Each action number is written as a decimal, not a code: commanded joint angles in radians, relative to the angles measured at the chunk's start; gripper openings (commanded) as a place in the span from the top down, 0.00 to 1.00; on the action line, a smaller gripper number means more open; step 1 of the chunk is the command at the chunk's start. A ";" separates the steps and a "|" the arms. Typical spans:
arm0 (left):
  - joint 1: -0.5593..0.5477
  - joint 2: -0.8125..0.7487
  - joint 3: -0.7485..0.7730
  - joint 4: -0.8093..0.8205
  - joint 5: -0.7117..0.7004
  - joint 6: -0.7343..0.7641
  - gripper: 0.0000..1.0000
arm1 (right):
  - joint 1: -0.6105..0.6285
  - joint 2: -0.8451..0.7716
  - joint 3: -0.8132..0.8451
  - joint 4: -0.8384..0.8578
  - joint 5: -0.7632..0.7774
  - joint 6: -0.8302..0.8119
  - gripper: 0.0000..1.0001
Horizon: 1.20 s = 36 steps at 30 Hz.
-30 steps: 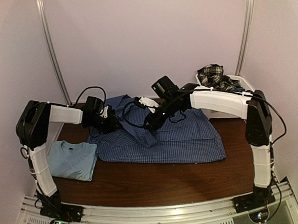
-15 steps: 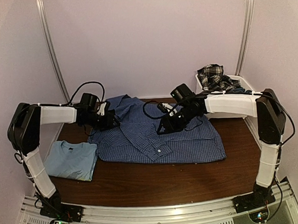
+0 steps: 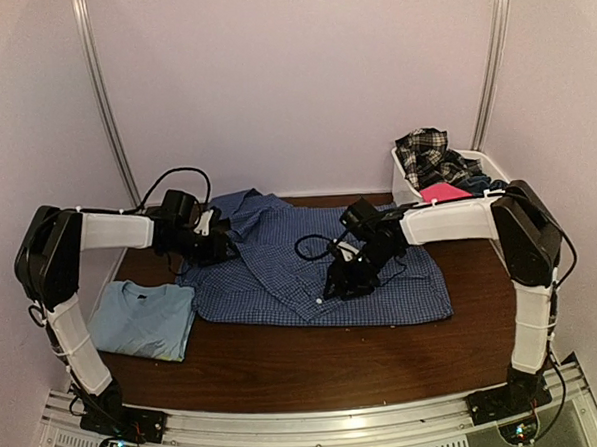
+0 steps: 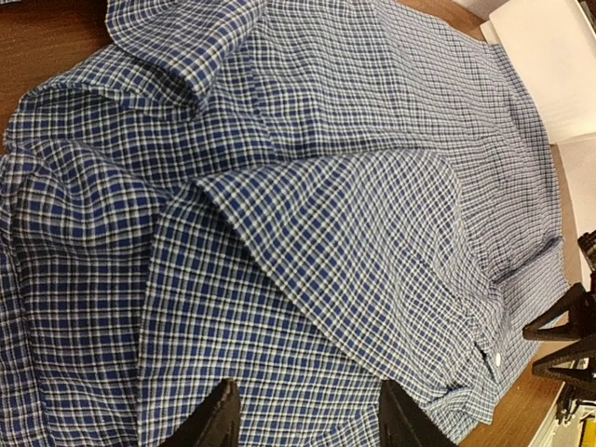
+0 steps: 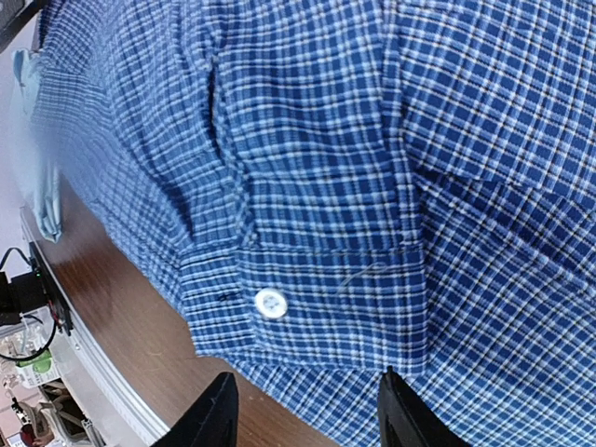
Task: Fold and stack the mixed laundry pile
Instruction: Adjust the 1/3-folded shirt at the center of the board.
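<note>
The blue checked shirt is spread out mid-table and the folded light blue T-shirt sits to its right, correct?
Not quite. The blue checked shirt is spread out mid-table, but the folded light blue T-shirt sits to its left, not its right. The top external view shows this.

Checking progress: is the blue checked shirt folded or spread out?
Mostly spread: the blue checked shirt lies wide, one sleeve folded across its body.

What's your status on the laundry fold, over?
Left gripper open, over the checked shirt. Right gripper open, above its sleeve cuff. Light blue T-shirt folded, table's left. No obstruction seen.
</note>
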 commanded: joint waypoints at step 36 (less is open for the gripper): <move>0.014 -0.125 -0.048 -0.035 -0.042 0.023 0.40 | -0.006 0.102 0.159 -0.123 0.107 -0.076 0.56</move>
